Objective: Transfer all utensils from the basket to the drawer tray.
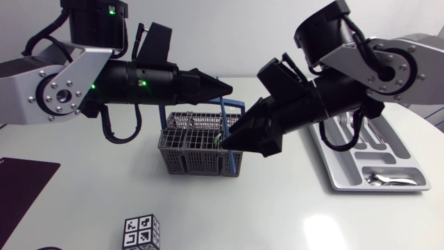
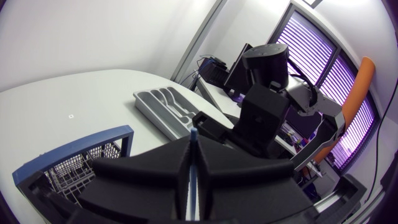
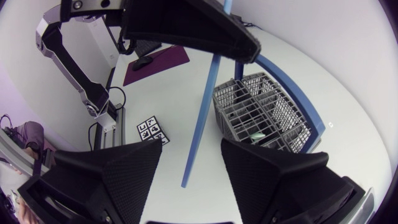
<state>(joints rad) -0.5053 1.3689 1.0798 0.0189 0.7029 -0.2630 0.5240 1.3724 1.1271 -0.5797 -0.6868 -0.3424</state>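
The grey wire basket (image 1: 198, 149) stands mid-table with its blue handle (image 1: 227, 121) raised upright. My left gripper (image 1: 227, 88) is shut on the top of a separate blue stick, seen as a thin blue bar (image 2: 194, 140) pinched between its fingers. My right gripper (image 1: 223, 141) hangs at the basket's right side, open. In the right wrist view the blue stick (image 3: 202, 118) runs down between its spread fingers (image 3: 134, 171) without touching them. A pale green utensil (image 3: 258, 135) lies in the basket (image 3: 261, 112). The grey drawer tray (image 1: 333, 173) at right holds a spoon (image 1: 388, 179) and other cutlery (image 1: 357, 132).
A black-and-white tag cube (image 1: 142, 232) sits near the front edge, left of centre. A dark mat (image 1: 21, 177) lies at the far left. Bare white table spreads between the basket and the tray (image 2: 165, 109).
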